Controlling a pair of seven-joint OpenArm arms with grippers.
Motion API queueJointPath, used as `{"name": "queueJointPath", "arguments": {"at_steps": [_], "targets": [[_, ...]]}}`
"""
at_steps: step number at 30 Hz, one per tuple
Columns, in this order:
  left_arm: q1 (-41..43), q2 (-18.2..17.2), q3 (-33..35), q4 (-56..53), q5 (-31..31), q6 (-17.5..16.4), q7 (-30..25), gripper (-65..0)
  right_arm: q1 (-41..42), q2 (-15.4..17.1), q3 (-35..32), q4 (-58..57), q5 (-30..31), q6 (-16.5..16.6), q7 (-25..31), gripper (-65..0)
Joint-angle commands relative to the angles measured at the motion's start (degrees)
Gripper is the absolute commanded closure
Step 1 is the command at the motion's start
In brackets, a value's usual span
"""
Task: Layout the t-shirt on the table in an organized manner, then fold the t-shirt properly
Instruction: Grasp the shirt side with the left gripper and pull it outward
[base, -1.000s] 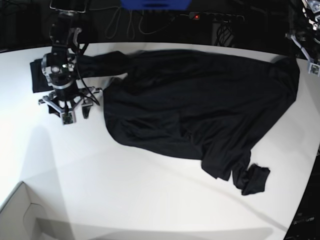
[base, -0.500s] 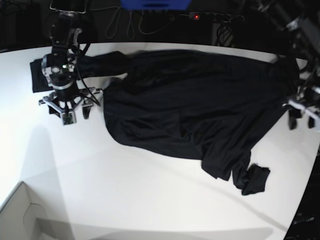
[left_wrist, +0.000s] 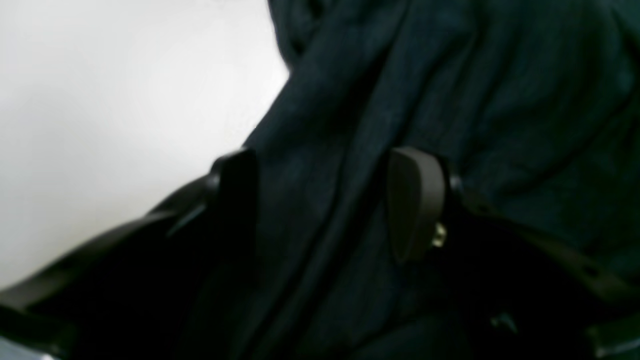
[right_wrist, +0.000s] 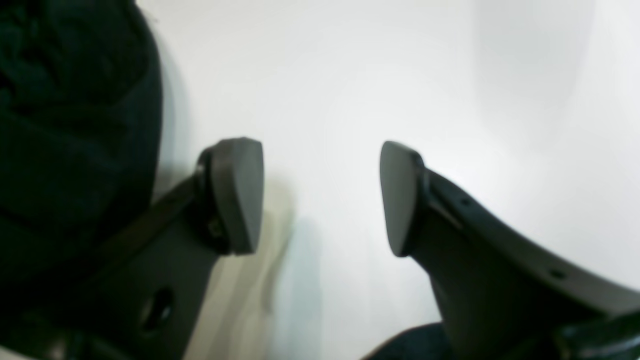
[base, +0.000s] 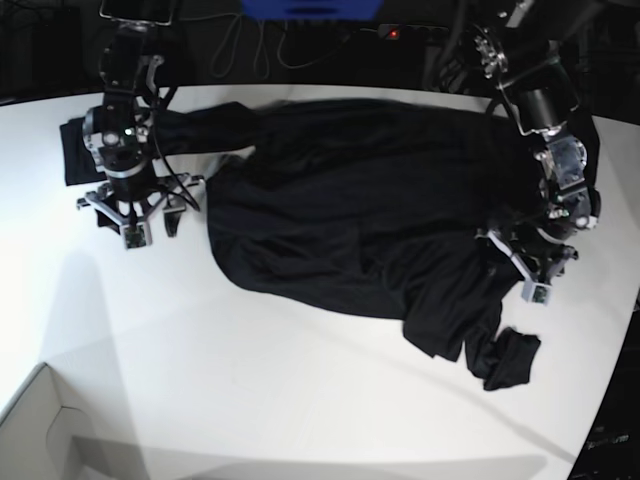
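T-shirt (base: 380, 220): I am seeing it lying rumpled across the far half of the tabletop (base: 250, 390).
Left gripper (left_wrist: 325, 200): jaws standing apart, straddling a fold.
Right gripper (right_wrist: 320, 195): jaws gaping wide over bare tabletop.
Risk: I am likely pinching several layers, dragging everything.
Room: cables running behind.

Bare table (base: 250, 390) lies open in front — the rumpled t-shirt (base: 370, 210) blocks the middle, a cardboard box (base: 35, 430) 1 corner.
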Motion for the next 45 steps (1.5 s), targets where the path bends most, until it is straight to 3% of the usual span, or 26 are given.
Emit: {"name": "queueJointPath", "arguments": {"at_steps": [1,13,16,21,26,32,41,45], "targets": [[-1.7,-1.0,-0.1,0.1,-1.3,0.1,-1.9,-39.4,0.6,0.1,0.2,1.1,0.2,-0.5,1.4,-34.0],[-5.6,-3.9,-4.0,-10.4,-1.6,0.1,-2.5,-37.9,1.0,0.2,0.0,0.9,0.2,-0.5,1.4,-34.0],[-5.5,-3.6,-4.3,-10.1,-1.6,0.1,-2.5,-26.6,1.1,0.2,0.0,0.8,0.2,-0.5,1.4,-34.0],[-4.3,-2.1,-4.5,-3.2,-5.3,0.1,-1.8,0.0,1.1,0.2,0.0,0.8,0.2,-0.5,1.4,-34.0],[0.7,-1.2,-4.5,10.8,-12.3,0.1,-1.6,-0.1,1.1,0.2,0.0,0.8,0.3,-0.5,1.4,-34.0],[7.0,-0.1,-5.2,27.9,-19.2,0.1,4.2,0.0,1.1,0.2,-0.1,0.8,0.4,-0.5,1.4,-34.0],[14.8,2.1,-23.0,32.3,-19.8,0.1,4.7,0.0,1.0,0.2,-0.1,0.8,0.4,-0.5,1.4,-34.0],[17.1,2.3,-27.7,30.9,-23.5,0.1,4.8,0.0,1.1,0.0,-0.5,0.8,0.4,-0.5,1.4,-34.0]]}}
